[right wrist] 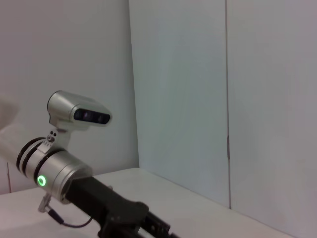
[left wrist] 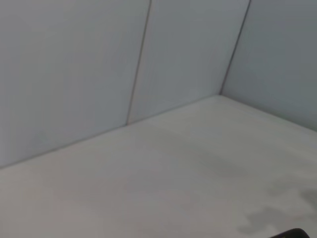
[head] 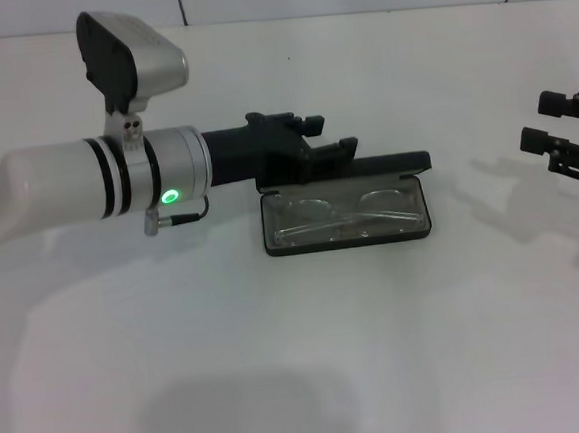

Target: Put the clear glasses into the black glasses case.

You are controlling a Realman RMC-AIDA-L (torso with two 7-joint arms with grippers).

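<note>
The clear glasses [head: 345,215] lie inside the open black glasses case [head: 349,240] on the table [head: 310,355]. The left gripper [head: 349,150] sits at the raised lid, jaws part open. The right gripper [head: 553,121] waits aside, jaws apart.

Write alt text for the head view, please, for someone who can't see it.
The clear glasses lie inside the open black glasses case on a white table. The left gripper reaches to the case's raised lid; the right gripper waits open at the right edge.
</note>
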